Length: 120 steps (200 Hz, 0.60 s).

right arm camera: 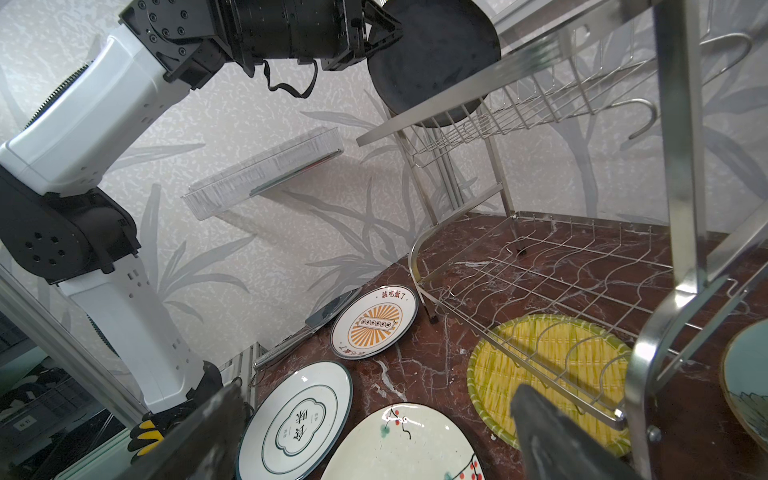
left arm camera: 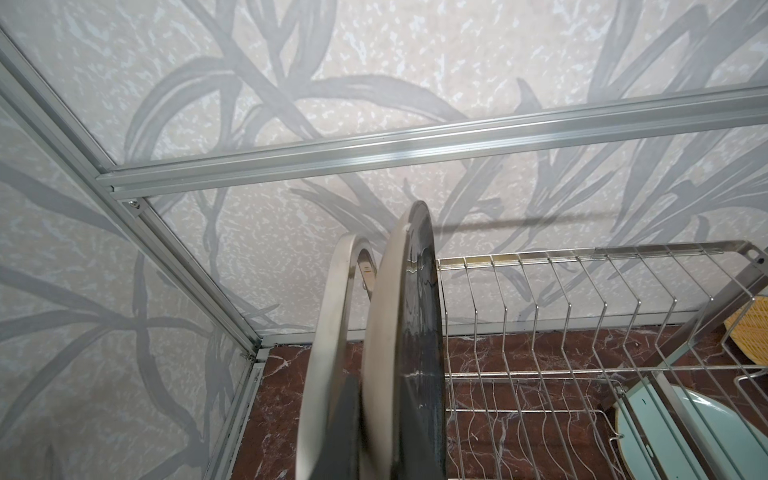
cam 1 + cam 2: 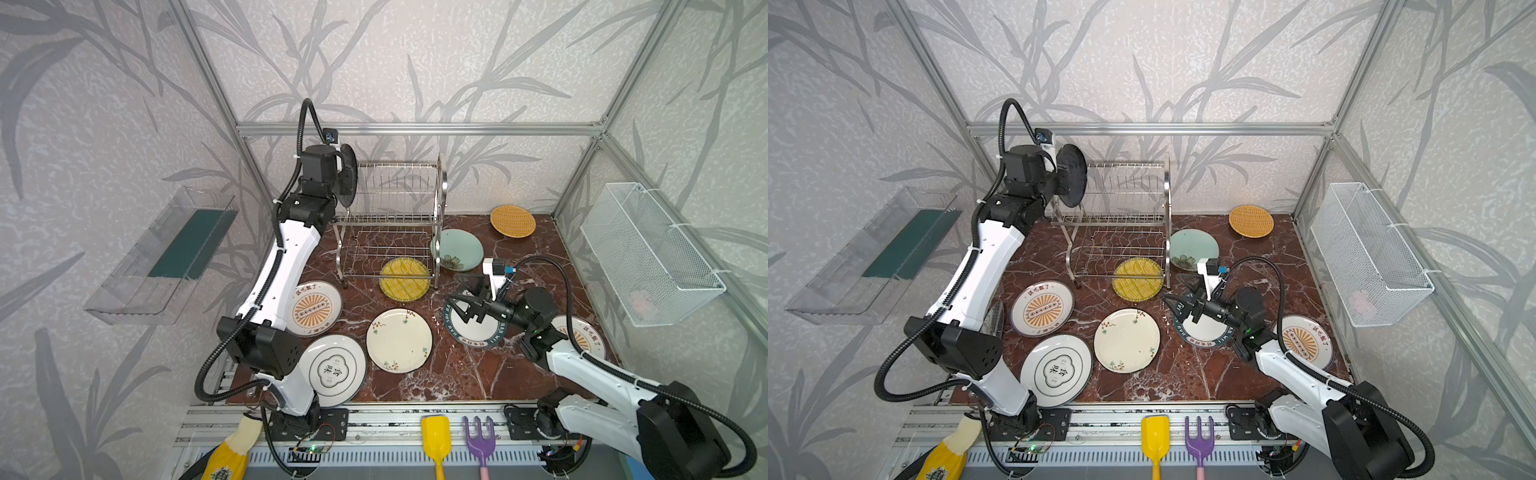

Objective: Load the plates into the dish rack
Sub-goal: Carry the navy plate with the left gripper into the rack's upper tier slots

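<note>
Though blurry, black plate (image 2: pixel 417 332) upright, face apparently toward dish rack (image 2: pixel 338 299)

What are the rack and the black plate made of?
The rack looks like polished steel wire: silvery and glinting. The black plate is probably glazed ceramic: its dark face shows glossy reflections in the left wrist view, though looks alone cannot prove it.

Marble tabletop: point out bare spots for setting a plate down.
Bare: front marble between cream floral plate and right arm; back right, before orange woven plate. Crowded: front left, sunburst plate beside Chinese-character plate, by left arm.
</note>
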Tool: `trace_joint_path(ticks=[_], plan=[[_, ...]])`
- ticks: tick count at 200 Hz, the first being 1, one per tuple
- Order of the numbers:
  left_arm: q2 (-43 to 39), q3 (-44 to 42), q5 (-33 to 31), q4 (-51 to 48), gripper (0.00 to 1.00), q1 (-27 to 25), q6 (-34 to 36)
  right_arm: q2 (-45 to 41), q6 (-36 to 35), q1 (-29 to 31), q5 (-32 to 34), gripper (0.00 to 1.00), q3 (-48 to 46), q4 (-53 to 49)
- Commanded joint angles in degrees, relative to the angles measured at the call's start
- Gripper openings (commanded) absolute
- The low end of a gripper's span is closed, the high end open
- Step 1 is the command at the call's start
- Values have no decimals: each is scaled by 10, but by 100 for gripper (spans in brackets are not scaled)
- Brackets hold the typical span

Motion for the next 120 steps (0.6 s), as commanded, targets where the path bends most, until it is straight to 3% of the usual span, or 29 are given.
trace_joint_path(ticks=[1,120], plan=[[-33,-12,-8,75,0,2,16,4,-6,3,1,99,11,16],[-90,-91,-21,92,0,-8,1,3,-6,8,2,99,14,10]])
